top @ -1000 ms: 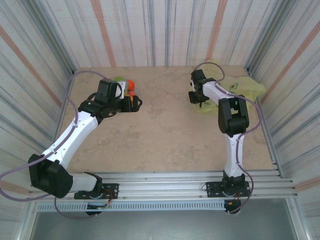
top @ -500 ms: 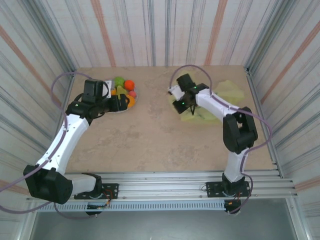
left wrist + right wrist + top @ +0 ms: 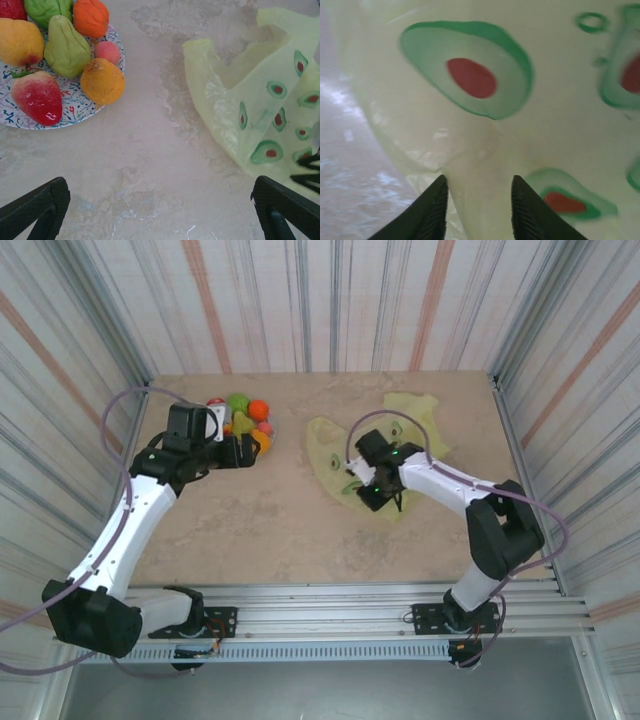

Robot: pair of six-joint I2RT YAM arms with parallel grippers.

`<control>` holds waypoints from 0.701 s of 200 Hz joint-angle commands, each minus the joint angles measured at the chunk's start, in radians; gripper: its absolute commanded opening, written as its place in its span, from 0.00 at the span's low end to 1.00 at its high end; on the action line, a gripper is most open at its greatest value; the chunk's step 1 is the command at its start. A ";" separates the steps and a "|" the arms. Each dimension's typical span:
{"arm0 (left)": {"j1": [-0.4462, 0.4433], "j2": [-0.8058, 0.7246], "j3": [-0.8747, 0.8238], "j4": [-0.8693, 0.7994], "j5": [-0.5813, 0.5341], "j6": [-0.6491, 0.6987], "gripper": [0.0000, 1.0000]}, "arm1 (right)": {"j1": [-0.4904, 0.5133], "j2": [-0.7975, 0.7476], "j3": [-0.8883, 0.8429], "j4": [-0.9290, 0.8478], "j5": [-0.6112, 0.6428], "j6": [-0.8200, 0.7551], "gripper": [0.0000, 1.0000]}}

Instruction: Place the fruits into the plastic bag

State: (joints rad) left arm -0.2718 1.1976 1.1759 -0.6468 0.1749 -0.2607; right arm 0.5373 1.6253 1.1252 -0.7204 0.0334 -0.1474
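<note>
The plastic bag (image 3: 260, 100) was thin, translucent and crinkled, faintly shiny. Left of it, the fruits (image 3: 65, 47) looked glossy and waxy on a smooth speckled plate (image 3: 75, 112). The table (image 3: 150, 165) was matt, stone-patterned.

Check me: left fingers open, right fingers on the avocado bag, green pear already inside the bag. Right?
Not quite. The green pear lies on the speckled plate with the other fruits, not inside the plastic bag; the left wrist view shows it. The rest holds: the left gripper has its fingers open, and the right gripper has its fingers on the bag.
</note>
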 commanded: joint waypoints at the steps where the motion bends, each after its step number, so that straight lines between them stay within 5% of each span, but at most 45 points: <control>1: -0.019 0.019 0.022 -0.028 0.002 0.016 0.99 | -0.067 -0.084 0.006 -0.002 0.079 0.091 0.52; 24: -0.067 0.042 0.029 -0.024 -0.009 -0.007 0.99 | -0.134 -0.154 0.004 0.095 -0.056 0.205 0.66; 41: -0.091 0.053 0.028 -0.012 -0.006 -0.027 0.99 | -0.218 -0.178 -0.022 0.276 -0.188 0.441 0.88; 57: -0.102 0.057 0.014 0.015 0.003 -0.043 0.99 | -0.238 -0.134 -0.042 0.429 -0.144 0.675 1.00; 104: -0.106 0.055 -0.013 0.045 0.012 -0.055 0.99 | -0.219 0.184 0.180 0.419 0.047 0.908 0.99; 140: -0.109 0.044 -0.039 0.064 0.026 -0.067 0.99 | -0.211 0.362 0.295 0.391 0.179 0.926 0.95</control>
State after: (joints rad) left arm -0.3737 1.2549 1.1603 -0.6010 0.1776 -0.3092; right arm 0.3214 1.9091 1.3533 -0.3134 0.0898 0.6907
